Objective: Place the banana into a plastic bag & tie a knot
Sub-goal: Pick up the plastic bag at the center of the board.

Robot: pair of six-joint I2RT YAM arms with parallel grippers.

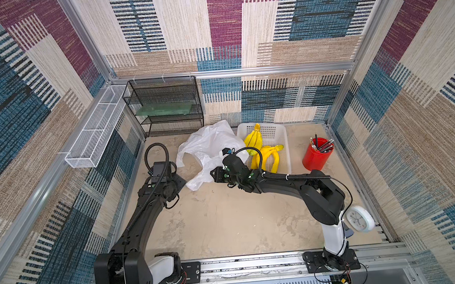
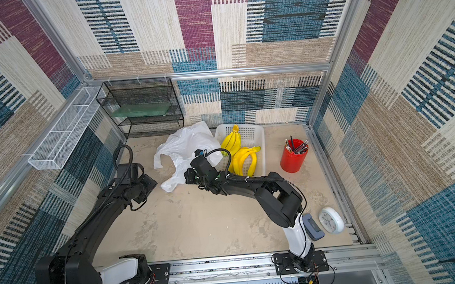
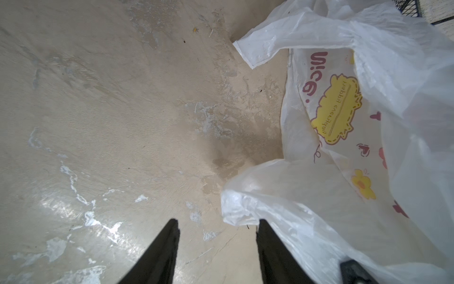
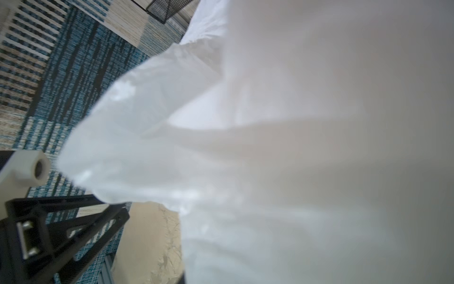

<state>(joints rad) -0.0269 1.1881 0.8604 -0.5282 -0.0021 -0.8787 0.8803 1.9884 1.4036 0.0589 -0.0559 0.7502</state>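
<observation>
The plastic bag [image 1: 208, 149] lies crumpled and open at the back of the table, its cartoon prints [image 3: 336, 108] facing the left wrist view. Two yellow banana bunches [image 1: 253, 138] [image 1: 266, 158] rest in the white perforated basket [image 1: 285, 145] beside it. My right gripper [image 1: 214, 174] is at the bag's near handle, shut on the film. White plastic [image 4: 270, 147] fills its wrist view and hides the fingers. My left gripper [image 3: 217, 226] hovers open over bare table left of the bag. One finger [image 3: 267, 246] touches a handle edge, nothing between. No knot is in view.
A red cup of pencils [image 1: 316, 155] stands right of the basket. A white clock [image 1: 360, 218] and a blue-grey device [image 2: 313, 226] lie near the right arm's base. A black mesh shelf [image 1: 165, 105] fills the back left corner, and a white wire tray [image 1: 95, 131] hangs on the left wall.
</observation>
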